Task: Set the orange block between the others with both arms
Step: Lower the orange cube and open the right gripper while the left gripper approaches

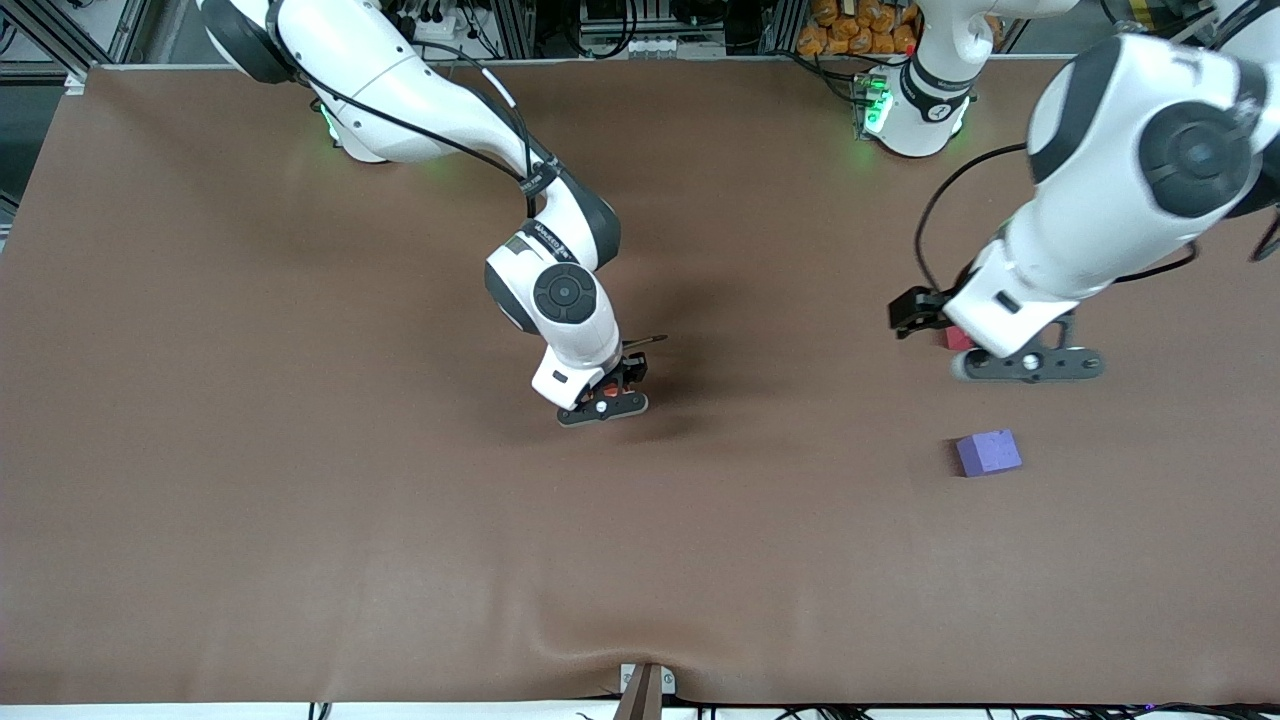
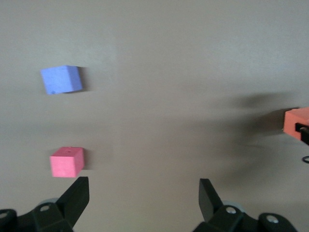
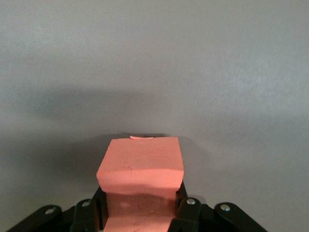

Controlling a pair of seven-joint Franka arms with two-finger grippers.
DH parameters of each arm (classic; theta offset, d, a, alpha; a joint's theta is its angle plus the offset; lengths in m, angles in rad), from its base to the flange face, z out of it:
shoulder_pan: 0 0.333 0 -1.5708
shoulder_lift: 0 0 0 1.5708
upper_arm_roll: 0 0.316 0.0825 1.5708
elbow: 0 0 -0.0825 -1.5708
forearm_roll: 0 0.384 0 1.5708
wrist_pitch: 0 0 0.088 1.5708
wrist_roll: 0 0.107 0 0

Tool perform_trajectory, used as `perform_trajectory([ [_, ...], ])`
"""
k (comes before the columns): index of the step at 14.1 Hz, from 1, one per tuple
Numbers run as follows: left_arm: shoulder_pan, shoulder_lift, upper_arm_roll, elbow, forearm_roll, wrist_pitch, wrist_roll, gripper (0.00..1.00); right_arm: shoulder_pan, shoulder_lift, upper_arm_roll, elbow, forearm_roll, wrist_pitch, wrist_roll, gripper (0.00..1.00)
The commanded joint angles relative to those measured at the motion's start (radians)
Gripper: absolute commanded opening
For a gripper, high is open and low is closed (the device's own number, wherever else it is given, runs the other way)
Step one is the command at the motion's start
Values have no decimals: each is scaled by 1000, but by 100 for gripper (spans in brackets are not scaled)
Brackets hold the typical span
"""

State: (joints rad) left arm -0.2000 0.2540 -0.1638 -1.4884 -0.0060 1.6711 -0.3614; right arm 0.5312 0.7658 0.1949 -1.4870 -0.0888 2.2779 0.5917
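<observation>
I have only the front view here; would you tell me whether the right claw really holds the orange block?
Observer: Yes, the right wrist view shows the right claw shut on the orange block, pinching its sides inward.
Operator: Thank you. The left arm mostly hides the pinkish-red cube from me; is it free?
Observer: It is. In the left wrist view the pinkish-red cube sits untouched, and the left claw is open and clear of it.
Operator: Is there room between the cubes?
Observer: Yes, a bare gap separates it from the purple-blue cube.
</observation>
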Motion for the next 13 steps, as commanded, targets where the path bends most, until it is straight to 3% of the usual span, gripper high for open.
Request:
perform_trajectory([
  [1,-58,65,1,56,49,15,-62,100,10,17,-5,28,69,-14,33,0],
  [8,-122,140,1,56,64,124,-120,100,10,49,-5,31,70,-14,100,0],
  [9,-128,145,1,56,64,130,-120,100,10,49,-6,31,69,-14,103,17],
  [10,-139,152,1,56,66,130,-120,100,10,49,-6,31,66,-14,105,65],
  [11,-144,156,1,56,67,131,-122,100,10,49,-8,30,61,-12,102,100],
  [13,-147,162,1,54,67,148,-122,100,10,44,-8,31,60,-12,102,100],
])
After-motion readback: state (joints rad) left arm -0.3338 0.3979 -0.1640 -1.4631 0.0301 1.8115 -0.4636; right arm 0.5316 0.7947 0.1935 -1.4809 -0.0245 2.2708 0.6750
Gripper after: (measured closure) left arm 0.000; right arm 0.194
